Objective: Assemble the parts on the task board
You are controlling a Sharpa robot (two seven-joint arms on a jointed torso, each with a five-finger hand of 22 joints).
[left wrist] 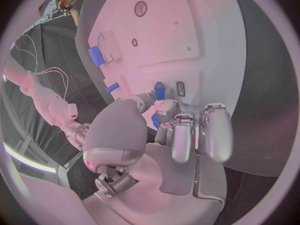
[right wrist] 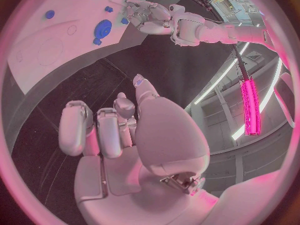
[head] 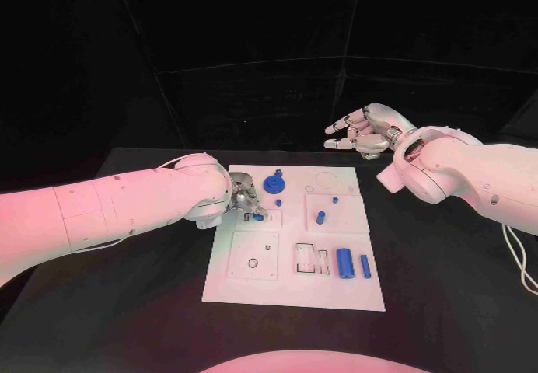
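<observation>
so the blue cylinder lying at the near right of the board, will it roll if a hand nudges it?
Probably. The blue cylinder lies on its side on the flat task board, so a sideways nudge would likely roll it. It looks rigid, smooth plastic, so possibly slippery. A smaller blue piece lying right beside it might stop a roll that way.
</observation>
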